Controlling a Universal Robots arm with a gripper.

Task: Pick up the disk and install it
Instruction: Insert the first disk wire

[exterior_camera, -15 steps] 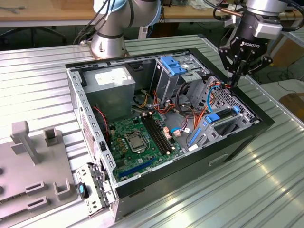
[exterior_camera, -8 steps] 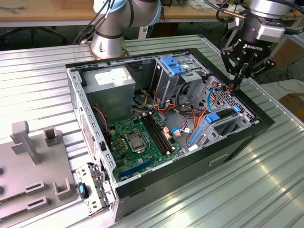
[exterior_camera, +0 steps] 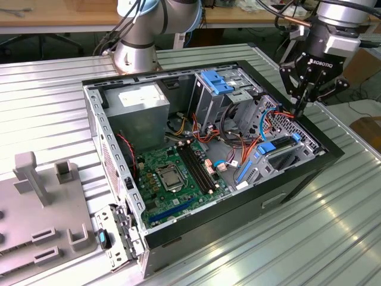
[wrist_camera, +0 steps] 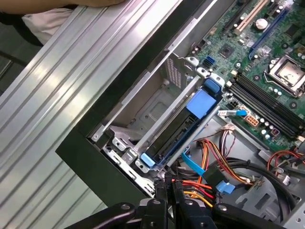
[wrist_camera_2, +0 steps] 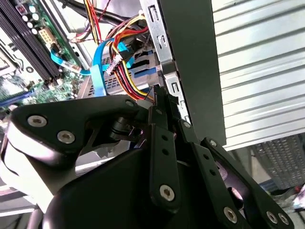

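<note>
Disk (wrist_camera: 174,135) lies in bay (wrist_camera: 153,106); end effector (wrist_camera: 169,185) closed.

Ribbed silvery aluminium table (exterior_camera: 53,101), laid in long parallel slats. Resting directly on it near the middle: open black-walled metal computer case (exterior_camera: 238,205), lying on its side. At the exterior view's left: flat pale grey plastic fixture plate (exterior_camera: 24,202) with upright blocks. Behind the case: round silvery arm base (exterior_camera: 136,53).
</note>
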